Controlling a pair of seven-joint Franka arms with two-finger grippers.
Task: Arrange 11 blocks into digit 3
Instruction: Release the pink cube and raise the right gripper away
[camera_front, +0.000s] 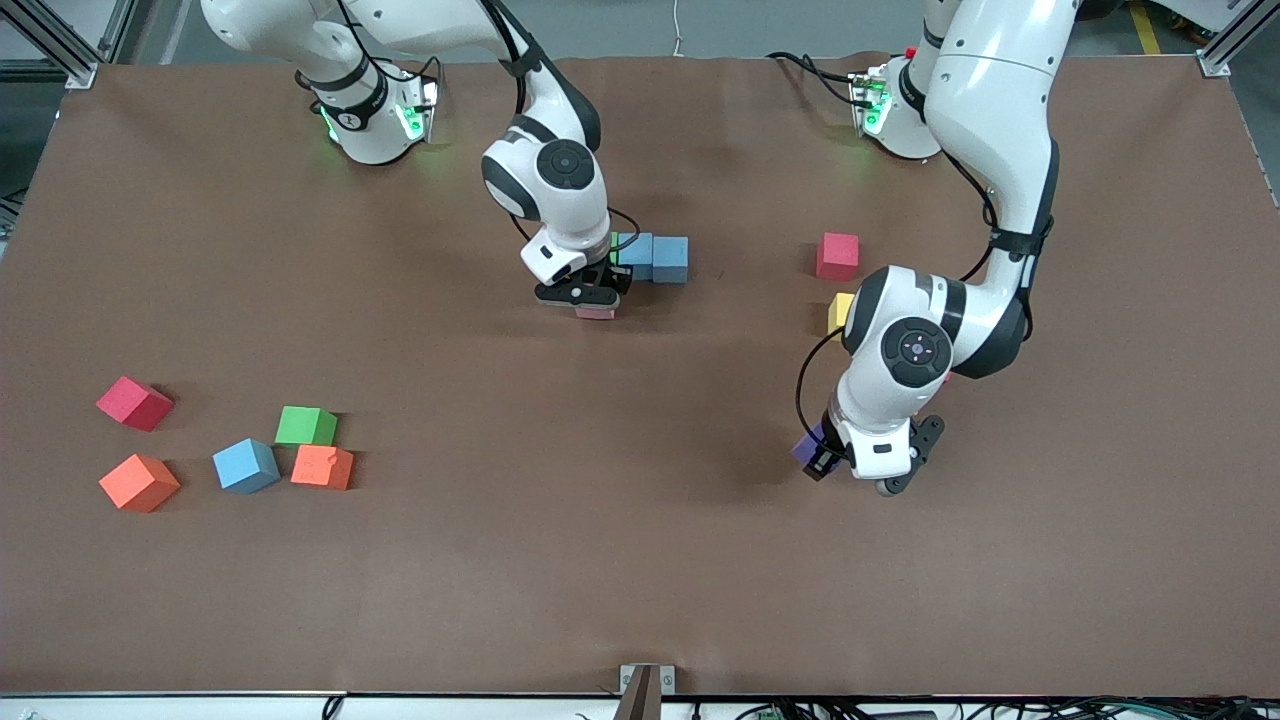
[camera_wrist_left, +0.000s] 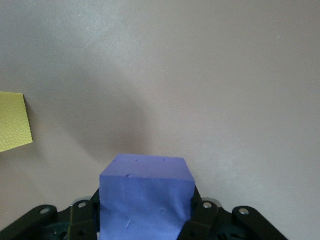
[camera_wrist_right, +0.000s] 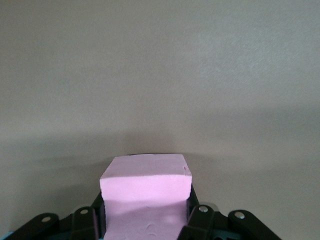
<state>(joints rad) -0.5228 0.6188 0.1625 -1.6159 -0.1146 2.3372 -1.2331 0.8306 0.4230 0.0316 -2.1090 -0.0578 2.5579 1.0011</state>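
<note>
Pinching the purple block (camera_wrist_left: 145, 197) over bare tabletop (camera_front: 640, 560), the left claw (camera_front: 850, 462) shows how light, squashy foam wants flat-side grips; the right claw (camera_front: 592, 298) pinches the pink block (camera_wrist_right: 146, 192) beside the blue blocks (camera_front: 655, 256).

From my seat I see a wide brown matte surface (camera_front: 640, 560) filling nearly the whole front view, its covering slightly rippled along the edge where the bases stand. Grey floor (camera_front: 720, 25) shows past that edge, with a strip of yellow tape (camera_front: 1143, 25) near one corner. Aluminium frame posts (camera_front: 60, 45) stand at both of those corners. At the edge nearest the camera a small metal bracket (camera_front: 646, 680) sits at the middle, and a tangle of cables (camera_front: 1000, 708) runs along below it. Light is even and soft, casting dull shadows.
</note>
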